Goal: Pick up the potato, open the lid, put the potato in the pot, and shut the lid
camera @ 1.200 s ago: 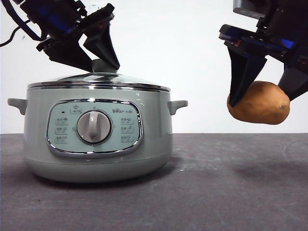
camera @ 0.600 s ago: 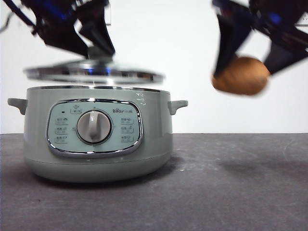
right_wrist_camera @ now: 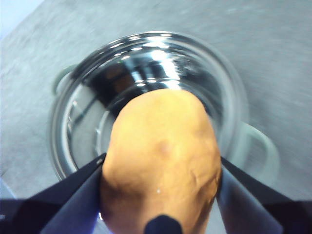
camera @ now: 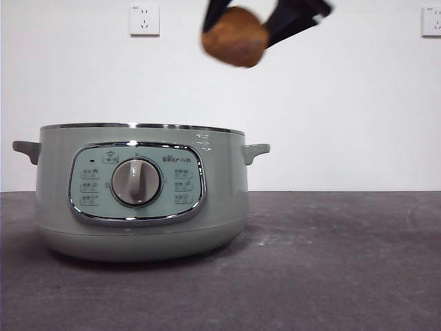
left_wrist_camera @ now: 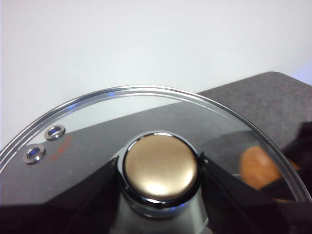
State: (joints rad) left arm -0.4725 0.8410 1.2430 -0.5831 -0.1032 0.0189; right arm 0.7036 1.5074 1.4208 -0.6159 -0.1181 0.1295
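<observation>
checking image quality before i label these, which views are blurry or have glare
Front view: the potato and right gripper are motion-smeared at the top edge; the pot is sharp. Right wrist view: the pot's steel interior is soft, with bright glare streaks. Left wrist view: the lid is fairly sharp in the left gripper, with a highlight on its knob.

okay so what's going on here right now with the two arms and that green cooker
The right gripper holds the potato in the air above the open pot; its wrist view looks straight down into the shiny bowl. The left gripper is clamped on the knob of the glass lid, which is off the pot and out of the front view. The potato is not yet inside, and the lid is not yet back on.
</observation>
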